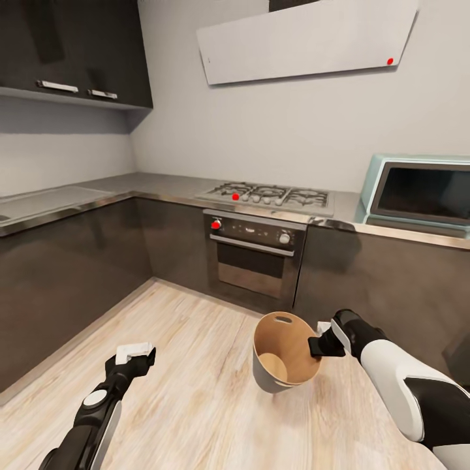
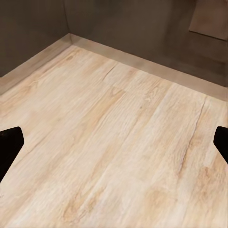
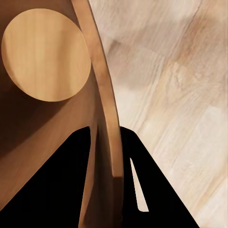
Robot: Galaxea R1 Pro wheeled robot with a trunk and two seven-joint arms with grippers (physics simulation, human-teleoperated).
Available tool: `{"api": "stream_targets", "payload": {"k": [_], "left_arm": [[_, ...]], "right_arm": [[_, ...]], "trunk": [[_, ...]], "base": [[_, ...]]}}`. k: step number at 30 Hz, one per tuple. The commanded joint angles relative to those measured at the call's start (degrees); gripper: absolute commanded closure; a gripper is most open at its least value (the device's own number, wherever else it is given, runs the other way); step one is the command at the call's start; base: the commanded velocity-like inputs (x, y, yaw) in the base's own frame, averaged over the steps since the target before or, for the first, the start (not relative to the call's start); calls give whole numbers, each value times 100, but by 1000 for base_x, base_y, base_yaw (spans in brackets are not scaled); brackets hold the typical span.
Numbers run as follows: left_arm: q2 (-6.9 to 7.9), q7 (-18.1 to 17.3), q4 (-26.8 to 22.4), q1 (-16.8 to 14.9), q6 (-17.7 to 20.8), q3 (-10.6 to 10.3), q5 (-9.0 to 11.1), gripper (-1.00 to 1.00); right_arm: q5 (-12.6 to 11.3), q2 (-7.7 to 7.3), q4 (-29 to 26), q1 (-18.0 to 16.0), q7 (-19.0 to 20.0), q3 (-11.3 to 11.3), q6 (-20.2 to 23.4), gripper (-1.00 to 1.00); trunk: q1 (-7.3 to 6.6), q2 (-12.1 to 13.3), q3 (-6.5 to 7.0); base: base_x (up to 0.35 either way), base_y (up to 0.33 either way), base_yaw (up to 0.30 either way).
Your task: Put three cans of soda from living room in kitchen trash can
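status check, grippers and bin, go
Right gripper shut on trash can rim, bin tilted, no cans inside. Left gripper open, empty, over floor. Nothing in the way.

One trash can [image 1: 287, 356], two pincers, one oven [image 1: 254, 258].

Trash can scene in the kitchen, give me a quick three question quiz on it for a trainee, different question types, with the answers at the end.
1. True or false: the trash can holds soda cans.
2. Multiple choice: the right gripper grips the trash can by A) its base, B) its rim wall, C) its handle slot.
3. Short answer: what does the left gripper hold?

Key
1. False. The right wrist view shows a bare brown bottom.
2. B. One of the fingers is inside the wall, the other outside.
3. Nothing. It is open above the wood floor.
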Motion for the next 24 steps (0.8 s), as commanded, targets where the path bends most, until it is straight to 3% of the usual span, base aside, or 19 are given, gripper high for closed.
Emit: {"api": "stream_targets", "payload": {"k": [1, 12, 24], "left_arm": [[0, 0, 1, 0, 0, 0, 0, -100], [-7, 3, 257, 0, 0, 0, 9, -100], [-3, 251, 308, 0, 0, -2, 18, -100]], "right_arm": [[-123, 2, -3, -2, 17, -43, 13, 100], [-81, -12, -3, 14, 21, -27, -5, 100], [-72, 30, -15, 86, 25, -12, -17, 100]], "trunk": [[-23, 41, 19], [-264, 483, 217], [-528, 964, 432]], "base": [[0, 0, 0], [0, 0, 0], [0, 0, 0]]}}
